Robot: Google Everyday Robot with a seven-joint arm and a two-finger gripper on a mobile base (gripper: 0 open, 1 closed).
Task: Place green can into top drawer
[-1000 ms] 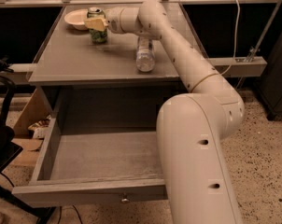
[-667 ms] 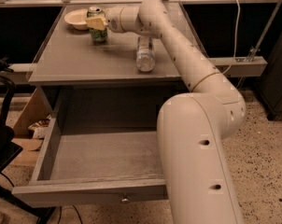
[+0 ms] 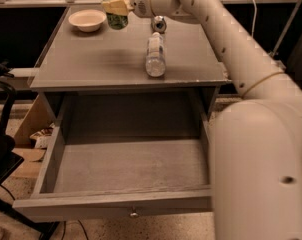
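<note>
The green can (image 3: 116, 15) is held upright in my gripper (image 3: 116, 6), a little above the back of the grey table top, just right of the bowl. The pale yellowish fingers (image 3: 115, 6) are shut around the can's middle, and its silver top shows above them. The top drawer (image 3: 126, 203) is pulled wide open below the table top. Its grey inside is bare and its small round knob (image 3: 134, 214) shows on the front panel. My arm reaches in from the right across the table.
A cream bowl (image 3: 87, 20) sits at the back left of the table top (image 3: 91, 59). A clear plastic bottle (image 3: 155, 54) lies on its side mid-table, with a silver-blue can (image 3: 159, 24) behind it. Cardboard (image 3: 31, 129) and a black stand (image 3: 3, 159) are to the drawer's left.
The gripper has lifted the green can up off the table top and slightly to the right. The bowl, the bottle and the drawer have stayed where they were.
</note>
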